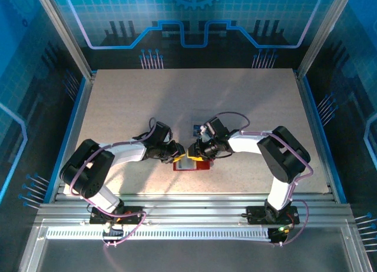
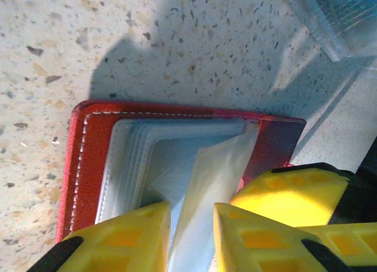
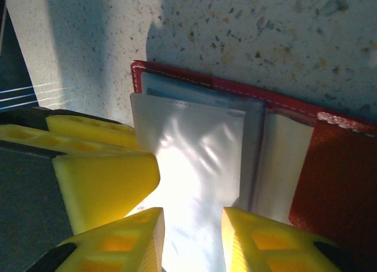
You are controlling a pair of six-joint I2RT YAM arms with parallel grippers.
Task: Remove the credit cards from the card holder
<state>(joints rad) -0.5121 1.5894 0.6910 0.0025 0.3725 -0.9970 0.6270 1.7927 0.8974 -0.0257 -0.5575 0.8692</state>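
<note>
1. Overhead view: uneven light on the worktop [image 1: 247,107]; soft shadows fall beyond the arms.
2. Right wrist view: glare whitens the clear sleeve [image 3: 194,183].
3. Wrist views: yellow fingers [image 2: 259,236] look soft, near the lens.

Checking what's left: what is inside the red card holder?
Stacked clear sleeves, with a blue card edge peeking from one. The right fingers and glare cover the rest, so further cards are hidden.
</note>
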